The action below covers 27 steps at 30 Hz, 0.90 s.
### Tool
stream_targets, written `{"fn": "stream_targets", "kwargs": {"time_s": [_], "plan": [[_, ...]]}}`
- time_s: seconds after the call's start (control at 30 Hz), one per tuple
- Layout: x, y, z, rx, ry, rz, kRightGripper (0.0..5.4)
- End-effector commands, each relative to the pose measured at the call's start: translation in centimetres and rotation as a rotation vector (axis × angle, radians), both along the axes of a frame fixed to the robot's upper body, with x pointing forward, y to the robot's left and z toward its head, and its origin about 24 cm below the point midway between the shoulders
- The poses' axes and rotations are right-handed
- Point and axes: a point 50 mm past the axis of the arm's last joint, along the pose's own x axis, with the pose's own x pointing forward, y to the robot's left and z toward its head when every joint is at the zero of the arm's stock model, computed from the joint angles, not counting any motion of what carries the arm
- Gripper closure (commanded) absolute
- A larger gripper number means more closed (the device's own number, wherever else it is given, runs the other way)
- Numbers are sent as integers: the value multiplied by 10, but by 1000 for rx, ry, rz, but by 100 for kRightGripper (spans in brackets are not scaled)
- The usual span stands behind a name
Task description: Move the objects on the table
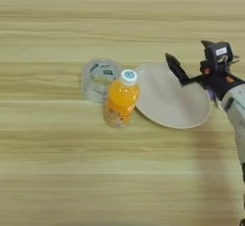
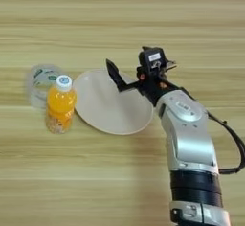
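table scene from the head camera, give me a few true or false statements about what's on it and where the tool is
1. The orange-drink bottle stands upright with its white cap on. True.
2. The bottle stands on the plate. False: it stands on the table, just left of the plate's edge.
3. A clear roll with a teal-green label sits behind and left of the bottle. True.
4. The tool is shut on the bottle. False: its fingers are spread open over the plate's far right part, holding nothing.
5. The plate carries food. False: it is bare.
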Motion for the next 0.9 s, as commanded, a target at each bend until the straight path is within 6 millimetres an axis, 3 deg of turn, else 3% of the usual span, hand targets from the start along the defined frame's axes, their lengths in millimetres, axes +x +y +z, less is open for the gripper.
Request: {"fn": "stream_targets", "kwargs": {"time_s": [0.03,0.57,0.9], "plan": [[-4,8,39,2,-156,66,6],[-39,50,57,47,-204,307,6],[-43,72,44,78,-148,428,6]]}}
